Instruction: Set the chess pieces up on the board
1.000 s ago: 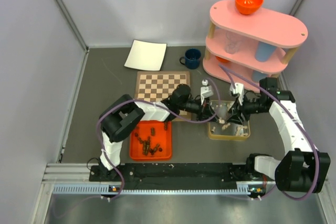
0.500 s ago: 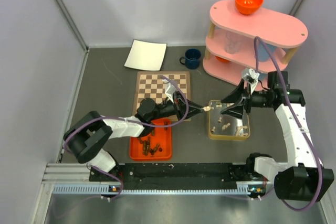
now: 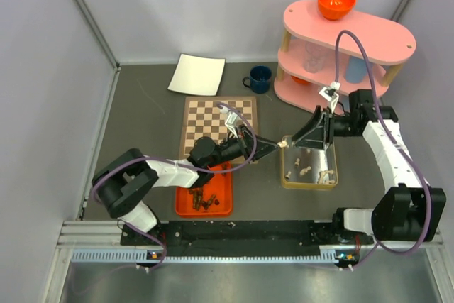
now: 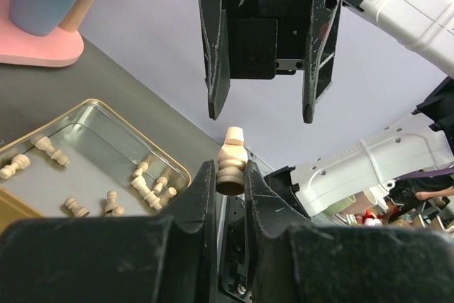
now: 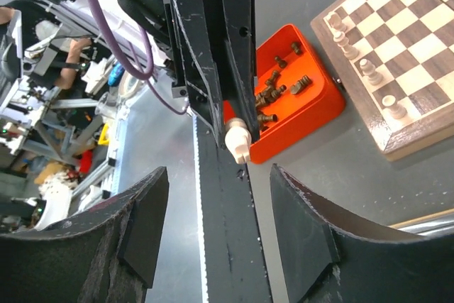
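Left gripper [image 4: 230, 184] pinches a pale chess piece [image 4: 232, 160] by its base, long axis in line with the fingers, head poking out past the tips straight at the right gripper [image 4: 262, 113]. Right gripper's jaws are spread wide just beyond the head, not touching it. The piece is beige turned wood with a ringed collar and blunt cap.
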Robot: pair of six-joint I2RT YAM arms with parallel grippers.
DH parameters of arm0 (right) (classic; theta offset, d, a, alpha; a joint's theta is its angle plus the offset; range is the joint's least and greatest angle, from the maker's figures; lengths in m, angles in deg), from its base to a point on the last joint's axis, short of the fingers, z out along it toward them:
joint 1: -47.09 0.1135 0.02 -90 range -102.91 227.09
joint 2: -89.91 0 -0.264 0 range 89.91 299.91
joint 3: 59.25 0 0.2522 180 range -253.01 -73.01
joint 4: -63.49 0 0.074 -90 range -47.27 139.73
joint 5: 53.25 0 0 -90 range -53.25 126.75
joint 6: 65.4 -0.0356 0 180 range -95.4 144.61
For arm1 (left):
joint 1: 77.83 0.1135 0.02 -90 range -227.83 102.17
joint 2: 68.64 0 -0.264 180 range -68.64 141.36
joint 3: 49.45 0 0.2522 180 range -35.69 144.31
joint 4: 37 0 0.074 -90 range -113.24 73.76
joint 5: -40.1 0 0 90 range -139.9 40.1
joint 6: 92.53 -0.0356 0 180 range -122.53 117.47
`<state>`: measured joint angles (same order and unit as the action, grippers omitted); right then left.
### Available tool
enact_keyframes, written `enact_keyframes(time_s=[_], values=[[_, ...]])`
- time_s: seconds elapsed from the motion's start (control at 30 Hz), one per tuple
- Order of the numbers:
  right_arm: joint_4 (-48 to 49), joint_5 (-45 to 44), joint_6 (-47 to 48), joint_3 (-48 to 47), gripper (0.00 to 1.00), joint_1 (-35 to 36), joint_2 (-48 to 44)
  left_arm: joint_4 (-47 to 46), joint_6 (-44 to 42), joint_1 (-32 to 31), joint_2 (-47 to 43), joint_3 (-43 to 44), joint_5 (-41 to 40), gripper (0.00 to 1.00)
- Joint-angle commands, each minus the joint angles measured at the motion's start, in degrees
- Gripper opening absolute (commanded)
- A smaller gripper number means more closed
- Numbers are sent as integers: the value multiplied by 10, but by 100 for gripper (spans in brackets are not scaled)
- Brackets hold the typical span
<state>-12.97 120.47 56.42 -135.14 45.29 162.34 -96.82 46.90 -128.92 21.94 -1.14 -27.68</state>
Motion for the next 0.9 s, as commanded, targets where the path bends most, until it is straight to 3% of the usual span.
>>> enact_keyframes(time_s=[0.0, 0.13, 0.37, 0.63, 0.7, 0.8, 0.87], values=[[5, 54, -17, -40, 55, 15, 20, -182, 21, -7, 20, 35, -17, 0], [5, 51, -18, -49, 48, 57, 28, -191, 27, -9, 35, 51, -26, 0], [6, 49, -18, -42, 38, 56, 32, -198, 30, -10, 47, 59, -31, 0], [8, 49, -18, -42, 17, 56, 30, -196, 20, -11, 42, 51, -46, 0], [9, 50, -19, -44, 1, 57, 28, -195, 19, -11, 42, 51, -47, 0], [9, 43, -18, -49, 0, 58, 25, -194, 13, -11, 35, 43, -51, 0], [9, 19, -16, -62, 0, 61, 24, -185, 4, -9, 24, 31, -51, 30]])
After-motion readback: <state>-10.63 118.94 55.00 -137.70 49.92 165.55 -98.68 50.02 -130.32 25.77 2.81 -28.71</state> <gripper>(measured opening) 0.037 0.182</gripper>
